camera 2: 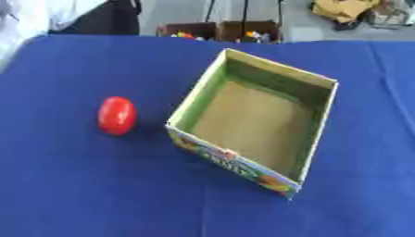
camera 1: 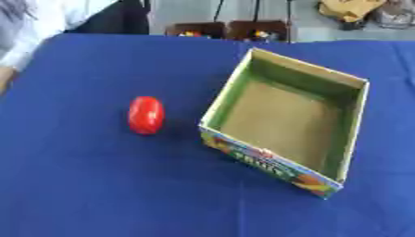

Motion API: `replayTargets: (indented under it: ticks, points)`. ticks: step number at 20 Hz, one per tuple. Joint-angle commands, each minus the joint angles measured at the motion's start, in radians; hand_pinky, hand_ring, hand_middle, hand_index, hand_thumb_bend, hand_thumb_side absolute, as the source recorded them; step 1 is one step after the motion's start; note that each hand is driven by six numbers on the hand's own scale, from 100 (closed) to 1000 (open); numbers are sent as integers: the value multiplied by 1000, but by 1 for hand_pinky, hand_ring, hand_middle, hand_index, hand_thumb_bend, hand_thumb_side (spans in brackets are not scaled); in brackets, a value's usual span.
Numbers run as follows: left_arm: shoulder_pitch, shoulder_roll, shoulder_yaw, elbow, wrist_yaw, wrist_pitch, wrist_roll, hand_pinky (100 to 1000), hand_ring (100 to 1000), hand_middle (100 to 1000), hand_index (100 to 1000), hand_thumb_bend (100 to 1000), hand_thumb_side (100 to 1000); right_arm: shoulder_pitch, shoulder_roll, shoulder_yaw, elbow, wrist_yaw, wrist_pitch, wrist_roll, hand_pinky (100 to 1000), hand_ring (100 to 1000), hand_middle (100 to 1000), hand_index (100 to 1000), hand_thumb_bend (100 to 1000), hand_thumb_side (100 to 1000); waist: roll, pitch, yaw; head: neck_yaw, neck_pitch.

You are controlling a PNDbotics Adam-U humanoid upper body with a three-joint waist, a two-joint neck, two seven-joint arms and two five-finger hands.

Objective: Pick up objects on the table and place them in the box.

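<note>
We see a blue tabletop [camera 1: 97,185] carrying two things. A red, oval object, smooth and glossy like a tomato [camera 1: 146,115], lies on the cloth left of centre, well in from the left edge. Just beside it, toward the right edge, sits an open cardboard box [camera 1: 284,118], turned askew to the tabletop's edges, with green inner walls, a brown floor and colourful print on its near outer wall. The red object and the box stand apart, not touching. Neither robot hand appears in either view, so we cannot tell their state.
</note>
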Motion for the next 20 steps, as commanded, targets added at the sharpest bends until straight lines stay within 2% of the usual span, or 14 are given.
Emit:
replayTargets:
  ticks: [1, 10, 13, 14, 20]
  points:
    - [-2, 13, 12, -15, -10, -2, -1, 524, 679, 744, 941, 100, 830, -1, -21, -6, -12, 11, -3, -3, 689, 751, 707, 790, 100, 1000, 14, -9, 1, 3, -11]
    - [8, 36, 16, -15, -29, -6, 3, 523, 679, 747, 947, 100, 840, 2, -26, -5, -12, 14, -5, -4, 688, 751, 708, 793, 100, 1000, 14, -9, 1, 1, -7]
    - [24, 105, 29, -15, -79, -1, 8, 522, 680, 752, 954, 146, 859, 3, -32, -5, -12, 14, -6, -4, 688, 750, 708, 792, 100, 1000, 15, -11, 1, -4, -2]
    - [31, 140, 31, -15, -106, 7, 8, 519, 682, 762, 966, 201, 896, 5, -34, -4, -12, 14, -6, -4, 688, 751, 708, 792, 100, 1000, 17, -13, 2, -5, 1]
    - [54, 351, 10, -15, -299, 112, -41, 534, 710, 795, 988, 246, 917, 5, -41, 2, -12, 10, -6, 1, 688, 750, 707, 792, 100, 1000, 24, -21, -5, -2, 6]
